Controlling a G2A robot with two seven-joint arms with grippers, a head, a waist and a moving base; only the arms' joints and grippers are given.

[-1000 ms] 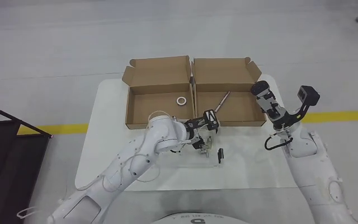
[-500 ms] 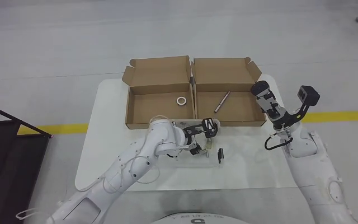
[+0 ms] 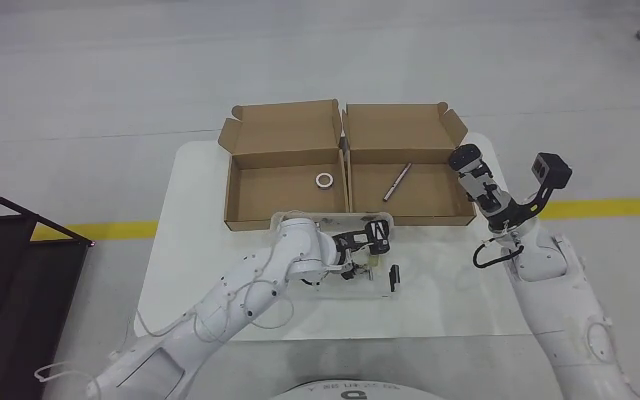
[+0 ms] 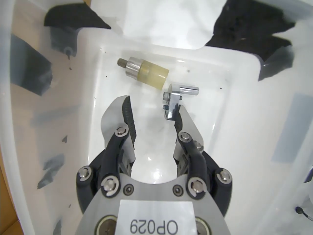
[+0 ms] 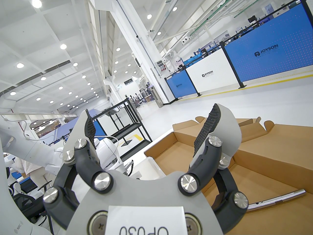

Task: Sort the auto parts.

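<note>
The bin (image 4: pixel 24 123) hems our open, empty left tool (image 4: pixel 152 103); our right tool (image 5: pixel 151 110), open, empty, hangs by the tabletop's (image 3: pixel 180 260) far-right corner.

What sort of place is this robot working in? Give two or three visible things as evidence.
Probably a factory hall: a white ceiling with rows of round lights, blue and white partition panels, a yellow floor line, and open brown cardboard boxes holding a metal ring and rod.
</note>
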